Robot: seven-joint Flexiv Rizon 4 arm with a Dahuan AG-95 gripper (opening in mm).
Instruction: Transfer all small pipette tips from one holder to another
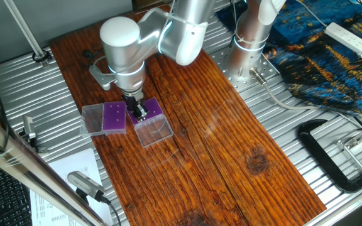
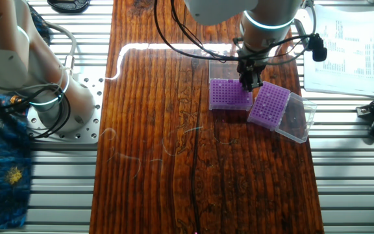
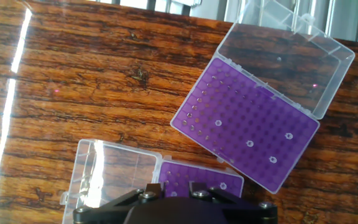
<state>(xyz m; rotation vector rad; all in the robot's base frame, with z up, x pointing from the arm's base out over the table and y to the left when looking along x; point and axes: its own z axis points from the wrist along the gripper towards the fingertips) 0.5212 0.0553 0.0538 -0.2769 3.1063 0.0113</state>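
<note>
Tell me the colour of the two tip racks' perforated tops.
Purple on both racks; clearest in the hand view.

A dark wood board lies on a ribbed metal table. A blue patterned cloth is bunched at one corner, under a white power strip. Printed papers and a black clamp lie nearby.

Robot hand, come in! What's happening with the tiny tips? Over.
Gripper low over the racks, jaws in view. Four tips showing in the wide rack, lid open. At least one in the narrow rack. Nothing in the way.
</note>
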